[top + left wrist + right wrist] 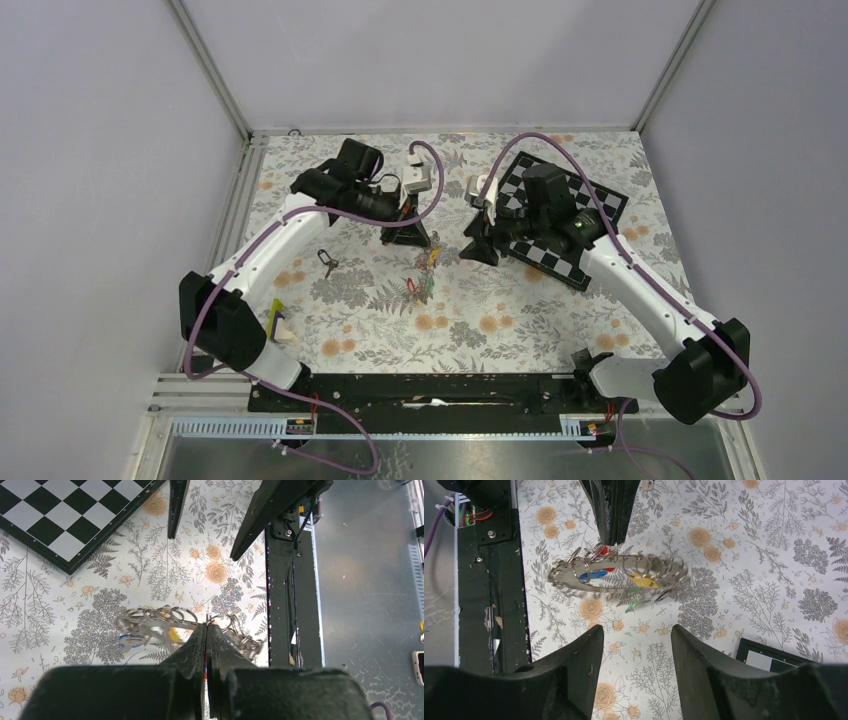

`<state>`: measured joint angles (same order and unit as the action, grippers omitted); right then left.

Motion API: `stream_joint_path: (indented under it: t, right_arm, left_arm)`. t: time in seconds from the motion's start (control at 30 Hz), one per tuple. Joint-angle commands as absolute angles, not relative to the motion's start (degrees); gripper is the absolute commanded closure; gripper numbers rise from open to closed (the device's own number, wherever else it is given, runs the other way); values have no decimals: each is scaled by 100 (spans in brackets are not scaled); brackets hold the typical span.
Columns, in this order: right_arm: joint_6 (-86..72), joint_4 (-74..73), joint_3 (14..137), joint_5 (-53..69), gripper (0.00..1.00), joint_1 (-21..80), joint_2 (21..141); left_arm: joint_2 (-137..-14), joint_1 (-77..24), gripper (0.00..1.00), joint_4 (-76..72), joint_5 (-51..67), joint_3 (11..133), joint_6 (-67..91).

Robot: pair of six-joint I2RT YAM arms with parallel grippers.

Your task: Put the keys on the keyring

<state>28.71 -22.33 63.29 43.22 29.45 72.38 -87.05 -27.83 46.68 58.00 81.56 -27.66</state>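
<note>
R claw (636,632) clear, L claw (206,626) pinching keyring (565,578)

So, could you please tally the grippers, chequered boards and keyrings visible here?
grippers: 2 (left gripper, right gripper)
chequered board: 1
keyrings: 2
Total: 5

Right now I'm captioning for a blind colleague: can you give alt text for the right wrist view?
The shut left gripper holds the blurred keyring by its edge over the floral table, with small rings and coloured keys along it. The open right gripper fills the bottom of the frame, apart from the keyring.
</note>
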Motion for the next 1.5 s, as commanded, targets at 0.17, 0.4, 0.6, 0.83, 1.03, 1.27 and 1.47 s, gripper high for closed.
stream_joint_path:
  t: [0.17,0.4,0.6,0.83,1.03,1.27,1.47]
  right_arm:
    - [2366,-1907,6660,5154,58,2931,7484]
    - [2110,-1664,6766,5759,65,2999,7850]
    - [2136,-1659,6767,5807,62,3244,8093]
    - [2145,-1668,6776,5843,66,3347,8247]
    - [2153,-1664,6716,5879,67,3351,8244]
    - [2097,-1653,6756,5948,71,3414,8337]
    - [2042,-1652,6805,5980,78,3418,8411]
  left_arm:
    - [-8057,-2948,100,3838,6270,7625,-3053]
    - [-7861,-3042,100,3392,6319,7254,-3047]
    - [-7984,-3171,100,3388,6214,7243,-3130]
    - [-7971,-3223,100,3149,6190,7111,-2990]
    - [-7981,-3226,100,3144,6087,7115,-2988]
    - [-7998,-3234,100,2917,6044,7076,-2769]
    - [-8013,-3240,100,2851,5990,7044,-2707]
